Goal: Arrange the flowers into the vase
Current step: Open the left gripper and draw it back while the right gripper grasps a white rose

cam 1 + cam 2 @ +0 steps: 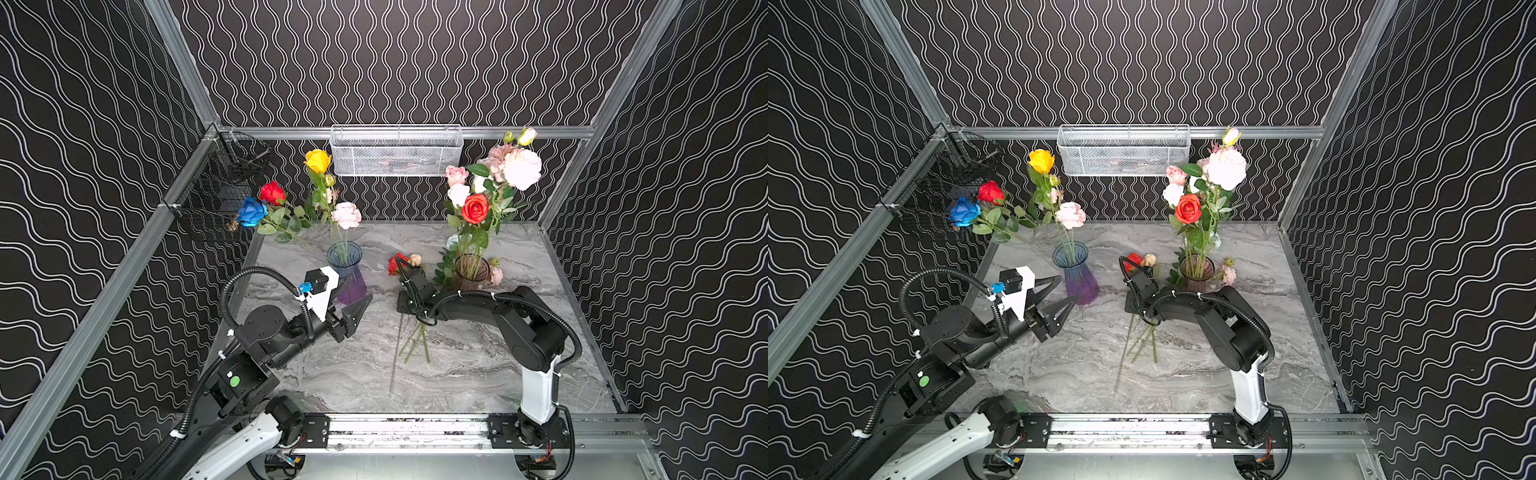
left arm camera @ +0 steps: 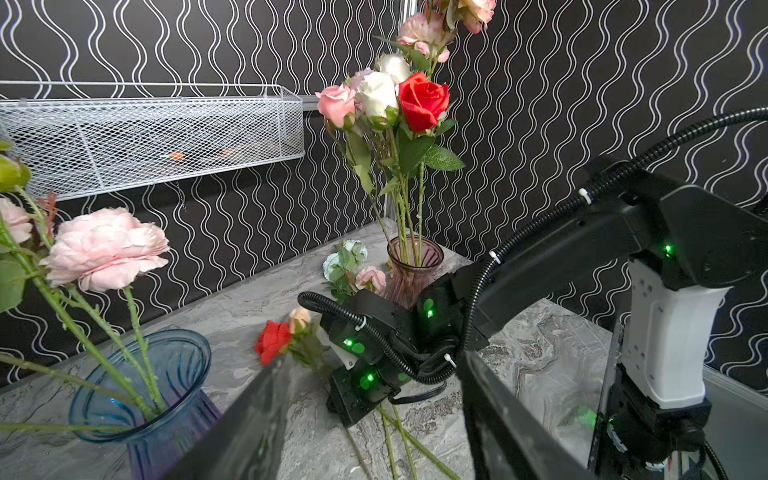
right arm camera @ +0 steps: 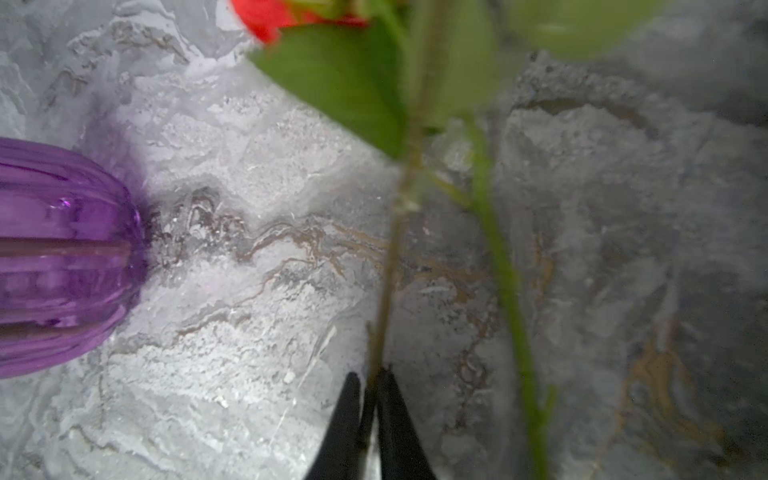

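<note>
The left pincer (image 1: 1069,287) stands with jaws apart just beside a ribbed blue-to-purple glass vase (image 1: 1077,276) holding yellow, red, blue and pink flowers (image 1: 1070,215). The right arm's black wrist (image 1: 1142,291) (its tip hidden beneath) sits low over loose green stems (image 1: 1144,345) on the grey marbled counter (image 1: 1183,382).

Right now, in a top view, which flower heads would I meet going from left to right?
Blue rose → yellow rose → pale pink peony → red flower lying flat → upright red rose on the right → large pale peony.
</note>
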Robot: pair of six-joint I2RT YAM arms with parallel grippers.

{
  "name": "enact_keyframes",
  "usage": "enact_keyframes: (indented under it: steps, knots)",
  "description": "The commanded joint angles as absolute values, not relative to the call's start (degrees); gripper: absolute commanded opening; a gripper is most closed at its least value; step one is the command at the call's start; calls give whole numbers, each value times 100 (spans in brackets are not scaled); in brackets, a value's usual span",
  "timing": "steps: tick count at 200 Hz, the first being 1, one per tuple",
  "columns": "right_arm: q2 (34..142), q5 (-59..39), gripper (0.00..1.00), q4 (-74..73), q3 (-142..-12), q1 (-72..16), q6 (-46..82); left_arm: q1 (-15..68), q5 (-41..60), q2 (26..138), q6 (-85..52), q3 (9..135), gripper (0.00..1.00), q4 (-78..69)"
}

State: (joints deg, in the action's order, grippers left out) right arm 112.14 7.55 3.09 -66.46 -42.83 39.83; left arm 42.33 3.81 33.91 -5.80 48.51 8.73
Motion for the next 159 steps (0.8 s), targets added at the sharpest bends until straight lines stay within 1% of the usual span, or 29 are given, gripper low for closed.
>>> enact_keyframes:
  steps: [1, 26, 68, 94, 130, 159]
  knots:
    - [10916, 602, 8, -228, -6438, -4299, 4019, 4229, 385, 3318, -492, 4887, 66, 809]
    - [10362, 491, 6, -609, -6324, -4422, 3791, 4230, 120, 3132, -485, 4797, 67, 736]
    - [9808, 529, 5, -807, -6362, -4594, 3636, 4226, -158, 2875, -491, 4674, 69, 628]
    - [9331, 693, 5, -1151, -6225, -4794, 3401, 4221, -387, 2802, -508, 4623, 69, 586]
    - [8552, 1159, 5, -1850, -6207, -5204, 2679, 4219, -1332, 2498, -621, 4452, 69, 441]
    - [8220, 1309, 4, -2391, -6308, -5443, 2173, 4219, -1991, 2181, -716, 4297, 69, 335]
